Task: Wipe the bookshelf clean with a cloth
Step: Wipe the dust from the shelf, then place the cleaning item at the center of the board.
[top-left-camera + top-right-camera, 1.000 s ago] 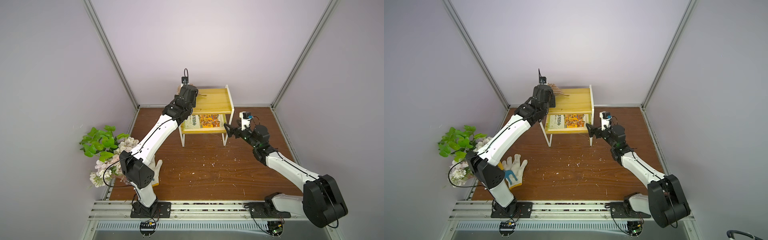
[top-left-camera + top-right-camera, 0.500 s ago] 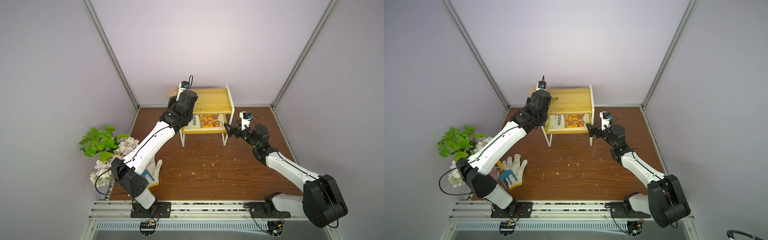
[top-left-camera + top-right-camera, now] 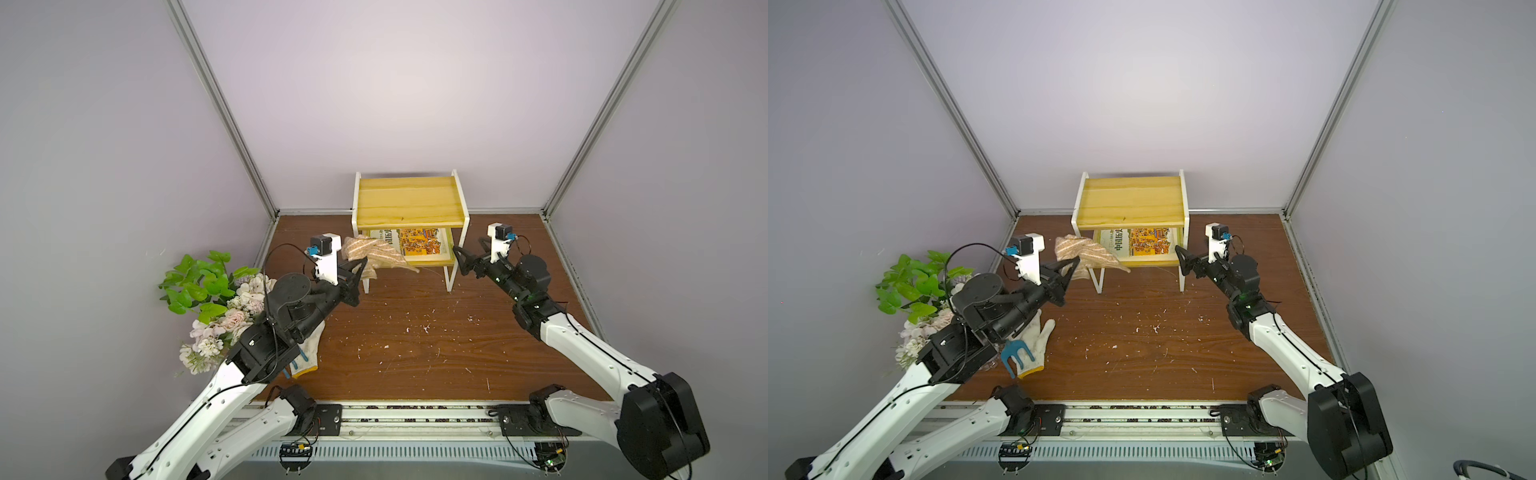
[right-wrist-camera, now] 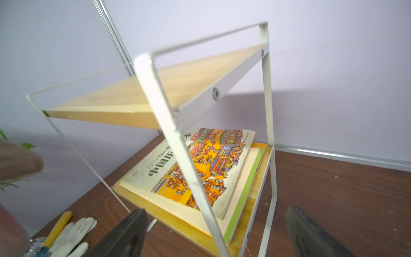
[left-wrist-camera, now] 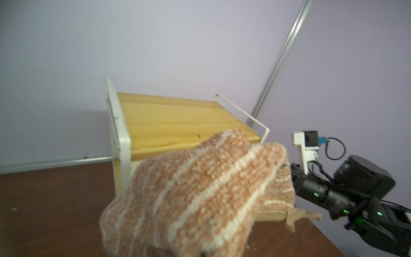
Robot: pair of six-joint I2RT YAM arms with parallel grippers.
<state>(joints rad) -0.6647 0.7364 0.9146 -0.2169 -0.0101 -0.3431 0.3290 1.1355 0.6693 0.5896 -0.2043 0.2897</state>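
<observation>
1. Two grippers face the bookshelf [image 3: 409, 199] from the front. The left gripper [image 3: 360, 266] has its jaws pressed together on a fold of the cloth [image 3: 374, 252], and the right gripper [image 3: 468, 246] is spread wide with nothing between its fingers [image 4: 129, 231].
2. The cloth, tan with cream stripes, hangs clear of the table [image 3: 415, 365] in that pinch. It is bunched just in front of the bookshelf's front-left leg, with one loose corner trailing toward the lower board. Whether it touches the frame I cannot tell.
3. The right gripper hovers just beside the front-right leg. In the right wrist view the white upright rises between the two dark fingers, apart from both.
4. The bookshelf stands upright at the far middle of the table, near the back wall. Its yellow top board carries one small dark speck [image 3: 402, 217] near the front edge.
5. One book [image 4: 222, 155] with an orange illustrated cover lies flat on the lower board, on top of another with a green edge.
6. Pale crumbs [image 3: 424, 328] are scattered over the brown table in front of the bookshelf.
7. On the near left, a white glove [image 3: 1034, 340] lies partly under the left arm with a blue pronged tool [image 3: 1017, 353] on it — and a bunch of flowers [image 3: 216, 316] with green leaves stands beside them by the wall.
</observation>
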